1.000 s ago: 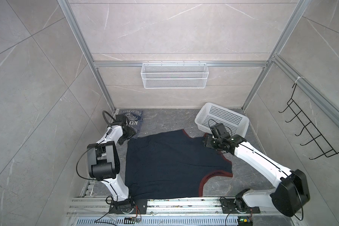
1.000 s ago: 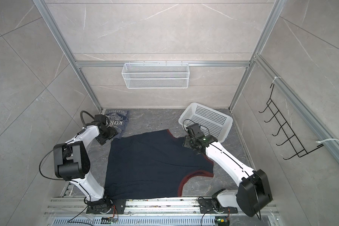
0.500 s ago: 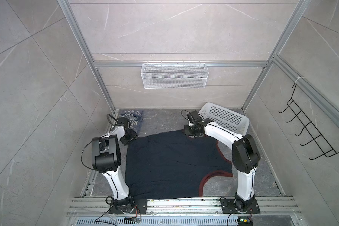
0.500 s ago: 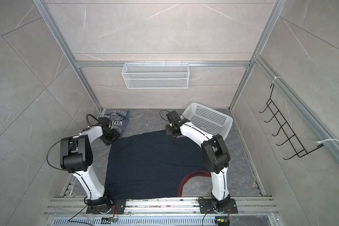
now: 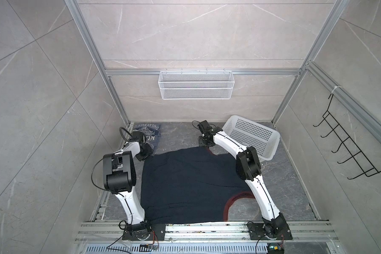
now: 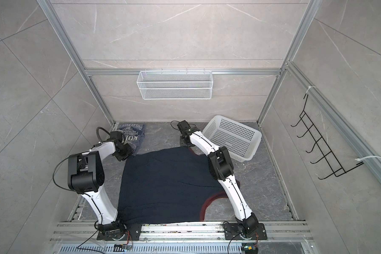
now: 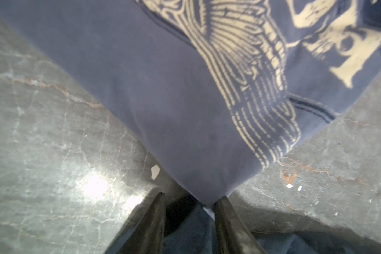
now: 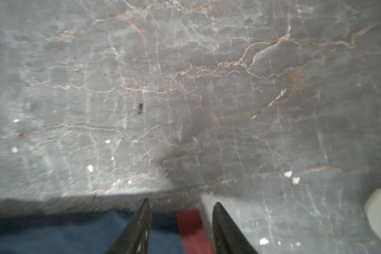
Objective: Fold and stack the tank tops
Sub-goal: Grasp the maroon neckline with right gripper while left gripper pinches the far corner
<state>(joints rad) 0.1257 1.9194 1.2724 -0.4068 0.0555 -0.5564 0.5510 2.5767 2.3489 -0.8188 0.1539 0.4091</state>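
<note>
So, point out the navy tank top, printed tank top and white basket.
navy tank top (image 5: pixel 185 187): in a top view, centre.
printed tank top (image 7: pixel 163 99): left wrist view, plain cloth.
white basket (image 5: pixel 251 137): in a top view, perforated wall.

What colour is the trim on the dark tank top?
Maroon trim, clearest in the right wrist view.

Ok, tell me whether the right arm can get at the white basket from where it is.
Probably yes. The right gripper sits at the dark top's far edge, and the basket stands close beside it with only bare table between.
</note>
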